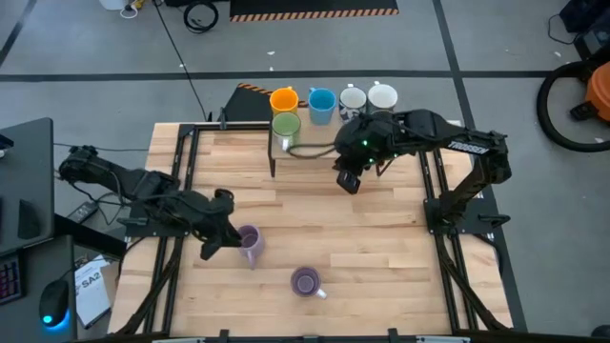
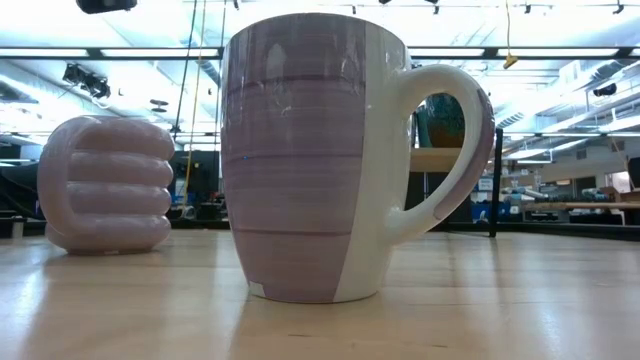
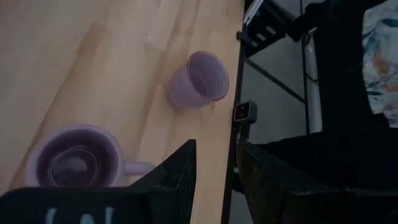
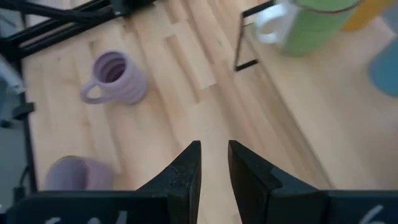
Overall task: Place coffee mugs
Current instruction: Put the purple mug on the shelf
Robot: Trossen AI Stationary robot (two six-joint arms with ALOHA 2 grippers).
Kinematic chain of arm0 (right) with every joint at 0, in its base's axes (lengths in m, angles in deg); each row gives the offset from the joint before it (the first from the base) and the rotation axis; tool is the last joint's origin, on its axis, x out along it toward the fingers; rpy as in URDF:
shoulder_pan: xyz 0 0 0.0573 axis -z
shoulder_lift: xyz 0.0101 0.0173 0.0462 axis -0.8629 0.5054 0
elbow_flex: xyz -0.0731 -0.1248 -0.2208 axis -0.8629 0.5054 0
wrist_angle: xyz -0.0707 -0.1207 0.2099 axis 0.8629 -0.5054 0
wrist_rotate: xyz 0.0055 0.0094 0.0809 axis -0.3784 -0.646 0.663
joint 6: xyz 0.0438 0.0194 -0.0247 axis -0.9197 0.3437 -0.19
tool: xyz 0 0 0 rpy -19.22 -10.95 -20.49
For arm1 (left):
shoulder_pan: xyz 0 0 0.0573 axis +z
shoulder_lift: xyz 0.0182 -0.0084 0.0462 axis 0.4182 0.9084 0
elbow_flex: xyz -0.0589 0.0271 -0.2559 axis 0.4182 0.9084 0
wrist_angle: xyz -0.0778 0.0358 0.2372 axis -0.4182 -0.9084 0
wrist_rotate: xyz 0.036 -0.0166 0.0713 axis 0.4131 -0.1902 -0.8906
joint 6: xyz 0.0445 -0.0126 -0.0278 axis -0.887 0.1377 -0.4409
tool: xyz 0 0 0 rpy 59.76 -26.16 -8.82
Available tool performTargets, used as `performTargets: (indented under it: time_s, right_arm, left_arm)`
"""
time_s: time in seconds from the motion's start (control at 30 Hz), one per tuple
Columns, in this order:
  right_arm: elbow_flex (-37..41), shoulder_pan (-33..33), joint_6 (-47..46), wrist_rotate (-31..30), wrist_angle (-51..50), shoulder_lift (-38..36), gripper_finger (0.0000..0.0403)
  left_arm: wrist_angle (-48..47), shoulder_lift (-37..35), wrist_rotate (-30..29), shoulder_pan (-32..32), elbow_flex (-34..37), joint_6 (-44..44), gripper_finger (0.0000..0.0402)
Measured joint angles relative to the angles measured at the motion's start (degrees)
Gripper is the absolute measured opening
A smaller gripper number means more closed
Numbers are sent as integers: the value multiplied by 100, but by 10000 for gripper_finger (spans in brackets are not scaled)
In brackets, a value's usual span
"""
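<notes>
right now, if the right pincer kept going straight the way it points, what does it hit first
Probably bare table. The right pincer is empty, fingers a little apart, with only wood directly ahead. The ribbed lilac mug sits off to one side of that line and the green mug to the other. Depth is unclear.

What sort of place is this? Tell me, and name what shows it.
Probably a robotics lab or workshop: a wooden table in a black metal frame on a taped concrete floor, with ceiling strip lights and cluttered benches behind.

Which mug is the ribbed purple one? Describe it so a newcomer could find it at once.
On the wooden table, look near the left pincer. The ribbed purple mug stands just beside it; unlike the smooth purple mug nearer the table's front edge, its wall is stacked rounded rings.
</notes>
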Motion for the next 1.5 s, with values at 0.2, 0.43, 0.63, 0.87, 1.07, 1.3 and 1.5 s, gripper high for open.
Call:
performTargets:
  time_s: [0.2, 0.43, 0.63, 0.87, 1.07, 1.3, 1.5]
  right_arm:
    - [4, -483, -255, -2, 61, 188, 85]
    - [7, -954, -338, 2, 210, 631, 85]
    - [9, -1191, -357, 12, 126, 937, 85]
    - [9, -1305, -578, 23, -116, 863, 85]
    - [2, -1337, -346, 15, -145, 717, 85]
    - [2, -1490, -205, 54, -454, 600, 85]
    - [2, -1703, -83, -138, -575, 415, 85]
  left_arm:
    - [25, 296, -1, -101, 0, 198, 121]
    - [32, 655, -46, -146, -2, 480, 121]
    - [3, 1253, -53, -146, -2, 907, 121]
    - [-225, 1900, -55, -91, -59, 1343, 121]
    - [-1602, 2583, -486, -30, -897, 1446, 121]
    - [-1966, 3241, -697, 76, -1589, 1704, 121]
    - [-2060, 3603, -520, 197, -1674, 2190, 121]
